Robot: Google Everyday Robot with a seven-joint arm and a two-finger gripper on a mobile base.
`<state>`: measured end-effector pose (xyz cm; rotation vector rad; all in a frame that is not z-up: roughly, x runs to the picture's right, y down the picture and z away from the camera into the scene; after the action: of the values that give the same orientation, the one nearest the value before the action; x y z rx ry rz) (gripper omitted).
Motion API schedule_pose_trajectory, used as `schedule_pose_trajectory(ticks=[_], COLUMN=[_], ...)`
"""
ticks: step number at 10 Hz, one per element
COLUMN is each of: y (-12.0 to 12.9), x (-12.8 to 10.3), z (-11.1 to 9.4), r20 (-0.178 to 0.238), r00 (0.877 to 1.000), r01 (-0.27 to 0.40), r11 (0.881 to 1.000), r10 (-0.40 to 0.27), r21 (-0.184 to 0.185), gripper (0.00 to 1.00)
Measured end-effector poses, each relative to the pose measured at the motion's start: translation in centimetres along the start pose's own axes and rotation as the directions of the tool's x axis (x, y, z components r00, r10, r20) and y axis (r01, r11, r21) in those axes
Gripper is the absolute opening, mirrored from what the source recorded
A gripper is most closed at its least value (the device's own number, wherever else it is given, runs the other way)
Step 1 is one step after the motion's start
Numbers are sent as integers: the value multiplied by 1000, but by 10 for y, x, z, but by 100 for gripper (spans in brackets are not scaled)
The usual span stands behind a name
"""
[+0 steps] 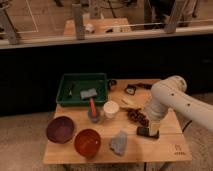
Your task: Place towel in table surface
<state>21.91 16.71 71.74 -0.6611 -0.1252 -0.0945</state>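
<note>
Just right of the orange bowl (87, 141), low in the middle of the frame, the towel (119, 143) lies in a soft lump on the bench (65, 152). I think it may need to be picked up and set down on a bare spot. To do that well, come straight down on its fat middle and pinch gently, away from the bowl. Right of the towel, the gripper (149, 128) hangs low over a black thing (142, 133), fingers wide open, holding nothing. The small dark mark (178, 149) in the bench's lower right corner is too tiny to read.
</note>
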Motion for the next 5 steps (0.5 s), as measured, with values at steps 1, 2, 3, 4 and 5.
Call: schedule_pose_trajectory(ticks=[1,2,3,4,5], y=[0,0,0,1,1], x=[0,-4,-12,-26,-44], z=[0,2,7,13,20], r20=[0,5,11,18,27], r00=[1000,1000,1000,999,998], r01=[-1,6,23,40,62], r11=[1000,1000,1000,999,998], r10=[1,-6,-23,-40,-62], r21=[1,-1,-6,-13,-18], gripper=[80,80,80,80,80])
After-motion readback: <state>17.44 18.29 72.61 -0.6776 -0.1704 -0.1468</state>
